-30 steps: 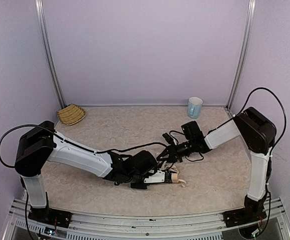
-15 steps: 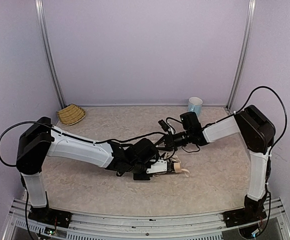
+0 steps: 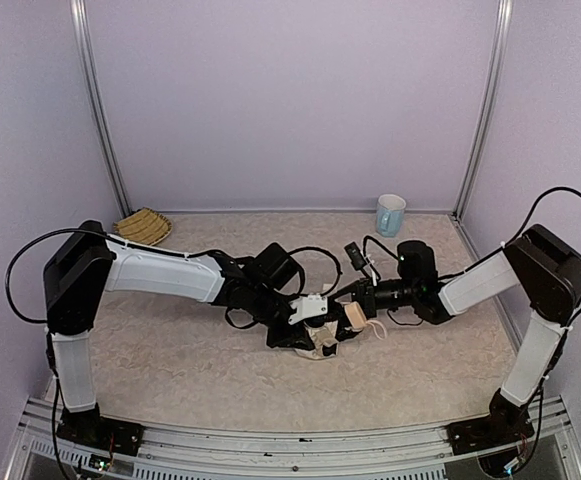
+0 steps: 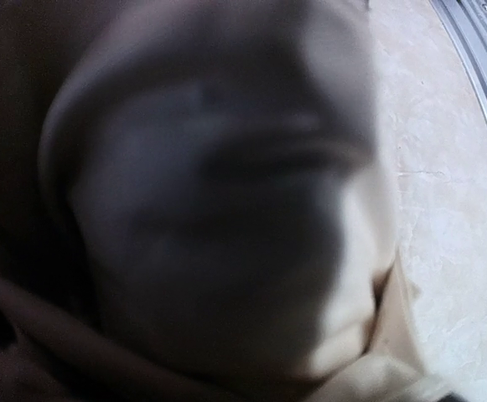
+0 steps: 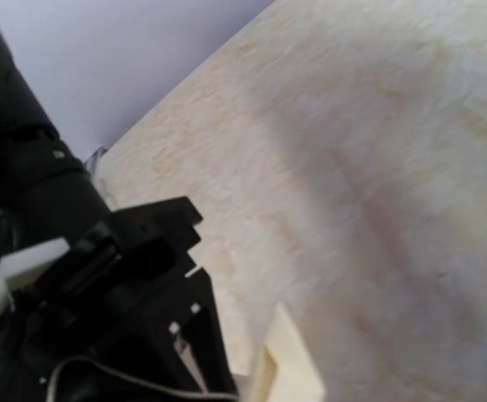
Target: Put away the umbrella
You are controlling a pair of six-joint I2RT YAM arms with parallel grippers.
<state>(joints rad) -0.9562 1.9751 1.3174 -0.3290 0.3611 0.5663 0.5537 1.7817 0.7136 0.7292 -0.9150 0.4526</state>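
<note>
The umbrella (image 3: 322, 345) lies at the table's middle as a bunch of cream-beige fabric, with its tan handle (image 3: 355, 315) and loop strap (image 3: 375, 328) toward the right. My left gripper (image 3: 310, 322) reaches in from the left and is shut on the fabric bundle. In the left wrist view the blurred fabric (image 4: 226, 209) fills most of the frame and hides the fingers. My right gripper (image 3: 353, 306) reaches in from the right and sits beside the handle, shut. A cream piece (image 5: 287, 368) shows at the bottom of the right wrist view. The shaft is hidden.
A woven straw basket (image 3: 143, 228) sits at the back left corner. A light-blue mug (image 3: 390, 214) stands at the back right. The left arm's black wrist (image 5: 101, 276) fills the left of the right wrist view. A metal rail (image 4: 478, 75) edges the table.
Both grippers rose, and the umbrella came with them. The handle rose beside the right gripper.
</note>
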